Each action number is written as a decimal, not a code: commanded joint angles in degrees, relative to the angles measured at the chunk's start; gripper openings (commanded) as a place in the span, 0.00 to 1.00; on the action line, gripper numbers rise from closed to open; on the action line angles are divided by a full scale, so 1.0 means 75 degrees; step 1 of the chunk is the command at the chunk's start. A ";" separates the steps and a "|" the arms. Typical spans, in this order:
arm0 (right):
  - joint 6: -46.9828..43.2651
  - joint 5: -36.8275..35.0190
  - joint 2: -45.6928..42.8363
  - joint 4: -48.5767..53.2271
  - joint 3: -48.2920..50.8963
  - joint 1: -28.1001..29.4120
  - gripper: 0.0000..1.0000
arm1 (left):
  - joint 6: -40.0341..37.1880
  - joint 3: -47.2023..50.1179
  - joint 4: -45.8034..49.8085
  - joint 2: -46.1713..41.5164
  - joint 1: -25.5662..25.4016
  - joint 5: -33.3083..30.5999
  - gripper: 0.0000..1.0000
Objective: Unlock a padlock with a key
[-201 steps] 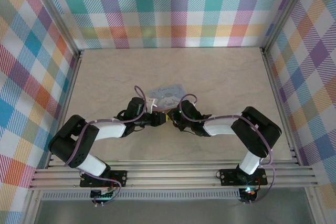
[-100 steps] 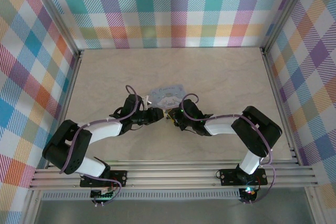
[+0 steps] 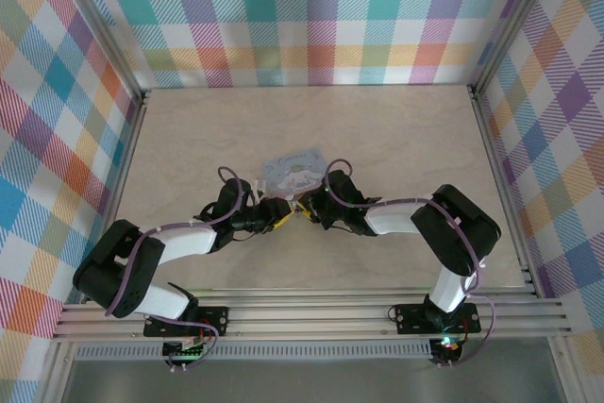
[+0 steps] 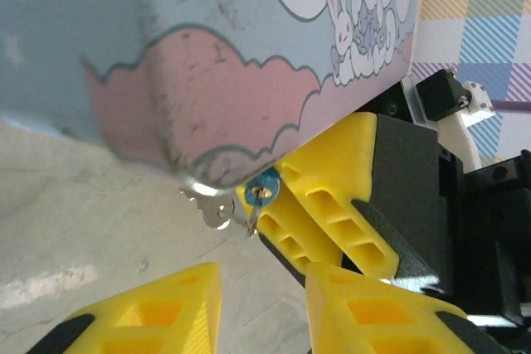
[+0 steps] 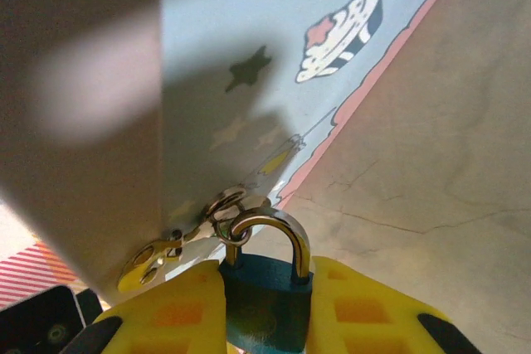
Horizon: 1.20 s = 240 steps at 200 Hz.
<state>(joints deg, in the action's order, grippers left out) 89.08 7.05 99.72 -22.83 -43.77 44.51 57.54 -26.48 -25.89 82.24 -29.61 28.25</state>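
Teal padlock (image 5: 267, 311) in right claw (image 5: 267, 281), beside pale blue cartoon-printed tin (image 5: 274, 55).

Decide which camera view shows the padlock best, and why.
The right wrist view: the padlock shows its teal body and silver loop close, between yellow fingers. The left wrist view gives its blue keyhole end; from above it is too small.

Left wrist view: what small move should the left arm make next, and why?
Probably ease the left gripper forward to the key, then close on it. It stands open and empty, the key sits in the padlock's keyhole, and the right gripper clamps the padlock.
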 commanded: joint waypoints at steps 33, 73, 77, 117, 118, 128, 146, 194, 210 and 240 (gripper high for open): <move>-0.0568 0.0556 0.0009 0.0429 -0.0351 -0.0027 0.00 | 0.0413 0.0149 -0.0822 0.0252 -0.0084 -0.0458 0.29; -0.0690 0.0616 -0.0015 0.0536 -0.0421 -0.0029 0.00 | 0.0391 0.0202 -0.0893 0.0273 -0.0147 -0.0730 0.26; -0.0686 0.0635 -0.0004 0.0521 -0.0422 -0.0029 0.00 | 0.0389 0.0201 -0.0887 0.0292 -0.0160 -0.0742 0.26; -0.0601 0.0756 0.0065 0.0461 -0.0480 -0.0029 0.00 | 0.0346 0.0240 -0.0971 0.0321 -0.0375 -0.0941 0.25; -0.0602 0.0758 0.0064 0.0469 -0.0486 -0.0029 0.00 | 0.0351 0.0239 -0.0968 0.0321 -0.0382 -0.0936 0.25; -0.0578 0.0771 0.0061 0.0471 -0.0469 -0.0029 0.00 | 0.0350 0.0238 -0.0969 0.0339 -0.0422 -0.0958 0.25; -0.0525 0.0794 0.0065 0.0429 -0.0446 -0.0029 0.00 | 0.0356 0.0223 -0.0984 0.0415 -0.0487 -0.0969 0.25; -0.0432 0.0875 0.0074 0.0387 -0.0457 -0.0029 0.00 | 0.0309 0.0213 -0.1105 0.0604 -0.0589 -0.1024 0.21; -0.0387 0.0903 0.0068 0.0338 -0.0443 -0.0040 0.00 | 0.0252 0.0190 -0.1095 0.0644 -0.0633 -0.1019 0.20; -0.0369 0.1031 0.0136 0.0326 -0.0515 -0.0053 0.00 | 0.0133 0.0179 -0.1077 0.0690 -0.0657 -0.1036 0.19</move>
<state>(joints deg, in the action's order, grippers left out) 85.25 12.01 99.98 -18.83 -45.56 44.21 59.55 -25.39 -33.45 86.48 -33.69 21.32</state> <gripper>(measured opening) 0.221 0.195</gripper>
